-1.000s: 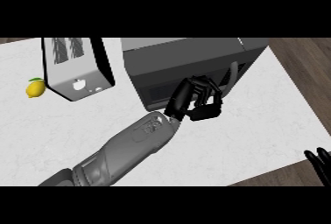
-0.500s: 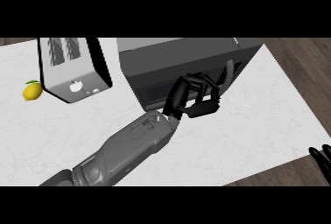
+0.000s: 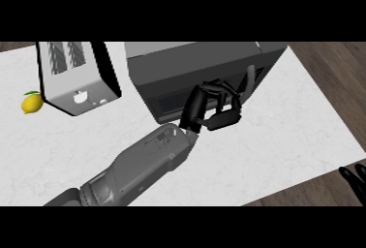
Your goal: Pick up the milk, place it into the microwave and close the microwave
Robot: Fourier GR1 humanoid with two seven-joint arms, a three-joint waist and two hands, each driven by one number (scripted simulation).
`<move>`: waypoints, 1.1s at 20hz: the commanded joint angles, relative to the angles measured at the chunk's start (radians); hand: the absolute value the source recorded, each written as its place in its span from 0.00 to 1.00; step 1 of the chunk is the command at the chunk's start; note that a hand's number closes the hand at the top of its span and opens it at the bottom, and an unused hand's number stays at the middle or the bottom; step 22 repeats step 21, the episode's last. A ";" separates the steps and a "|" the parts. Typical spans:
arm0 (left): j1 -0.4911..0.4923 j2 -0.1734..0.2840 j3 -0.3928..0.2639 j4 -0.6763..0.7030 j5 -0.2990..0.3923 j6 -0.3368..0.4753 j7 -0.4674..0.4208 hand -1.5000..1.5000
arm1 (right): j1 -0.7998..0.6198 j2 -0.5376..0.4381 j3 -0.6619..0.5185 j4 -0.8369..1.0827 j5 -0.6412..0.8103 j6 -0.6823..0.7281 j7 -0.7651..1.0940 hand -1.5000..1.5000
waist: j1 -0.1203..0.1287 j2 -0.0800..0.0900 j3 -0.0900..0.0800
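White marbled counter (image 3: 286,126) fills most of the view, with wooden floor past its right edge. On its far middle stands the dark grey microwave (image 3: 193,68), its front towards the near side and, as far as the steep angle shows, the door looks shut or almost shut. Left of it is a silver toaster (image 3: 75,77), and a lemon (image 3: 31,102) lies at the far left.

The left hand (image 3: 211,106) is up against the microwave's front near the handle side, fingers curled; I cannot tell whether they hold anything or only press the door. The right hand (image 3: 354,179) rests at the near right edge, only its fingertips in view, seemingly straight and holding nothing.

The milk shows nowhere. It may be inside the microwave, or hidden in the curled fingers; the view does not settle it.

The risks, as I judge them: if the door is not fully home, a push off-centre could leave it ajar or shove the microwave along the counter. If the milk stands close to the opening inside, the door could catch it.

The forearm also covers the counter near the microwave's front.
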 commanded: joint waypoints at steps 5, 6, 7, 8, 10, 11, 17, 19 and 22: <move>-0.055 0.001 0.041 0.097 0.045 0.018 -0.045 1.00 | -0.014 -0.026 0.010 -0.022 -0.027 0.024 0.017 0.00 | -0.014 0.020 0.000; -0.045 0.001 0.036 0.105 0.048 0.012 -0.048 1.00 | -0.007 -0.030 0.000 -0.032 -0.043 0.025 0.017 0.00 | -0.025 0.020 -0.001; -0.056 0.001 0.047 0.102 0.058 0.012 -0.051 1.00 | -0.004 -0.029 0.014 -0.028 -0.040 0.024 0.026 0.00 | -0.017 0.022 -0.001; -0.058 0.001 0.043 0.101 0.061 0.019 -0.056 1.00 | -0.004 -0.031 0.015 -0.027 -0.044 0.032 0.022 0.00 | -0.025 0.020 0.000; -0.061 0.001 0.039 0.103 0.068 0.022 -0.062 1.00 | -0.015 -0.038 0.019 -0.049 -0.046 0.028 0.031 0.00 | -0.025 0.021 -0.002; -0.057 0.001 0.039 0.113 0.068 0.021 -0.071 1.00 | -0.011 -0.040 0.010 -0.043 -0.046 0.027 0.032 0.00 | -0.024 0.022 -0.001; -0.054 0.001 0.032 0.113 0.094 0.029 -0.100 1.00 | -0.013 -0.045 0.019 -0.055 -0.060 0.026 0.042 0.00 | -0.035 0.028 -0.001; -0.062 0.001 0.031 0.115 0.101 0.041 -0.104 1.00 | -0.016 -0.053 0.016 -0.057 -0.067 0.029 0.047 0.00 | -0.035 0.024 0.000; -0.058 0.001 0.030 0.117 0.108 0.042 -0.117 1.00 | -0.014 -0.056 0.015 -0.063 -0.071 0.027 0.051 0.00 | -0.039 0.027 0.000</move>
